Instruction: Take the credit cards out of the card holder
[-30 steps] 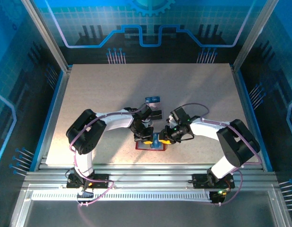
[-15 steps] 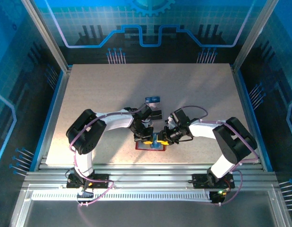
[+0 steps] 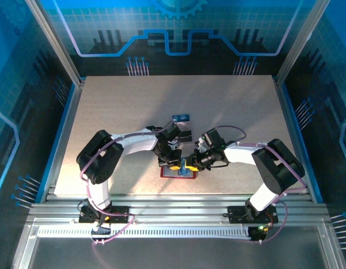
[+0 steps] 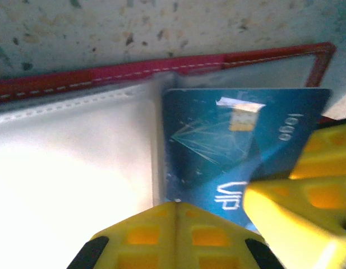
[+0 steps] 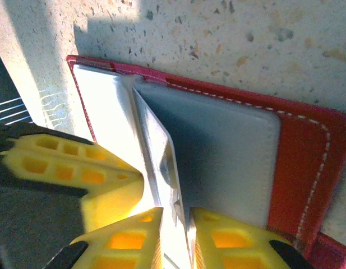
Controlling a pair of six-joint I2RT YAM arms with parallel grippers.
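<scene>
- Already two credit cards lie out on the table (image 3: 116, 112), beyond the card holder (image 3: 174, 175) toward the far edge: a blue card with a white band (image 3: 181, 118) and, nearer, a dark card (image 3: 185, 136).
- The card holder lies open at the middle of the table's near edge. A blue VIP card (image 4: 234, 145) stands partway out of its pale grey pocket, so that one is left to draw. Whether more hide behind it I cannot tell.
- My left gripper (image 4: 176, 212) is closed on nothing, its joined tips set against the holder just beside that card.
- My right gripper (image 5: 175, 216) has a finger on each face of the blue VIP card, still part open around its free end.
- The left wrist view gives the card's printed face and how much sits in the pocket. The right wrist view gives it edge-on, lifted off the grey lining, with my part-open fingers around it. The top view places the two freed cards.
</scene>
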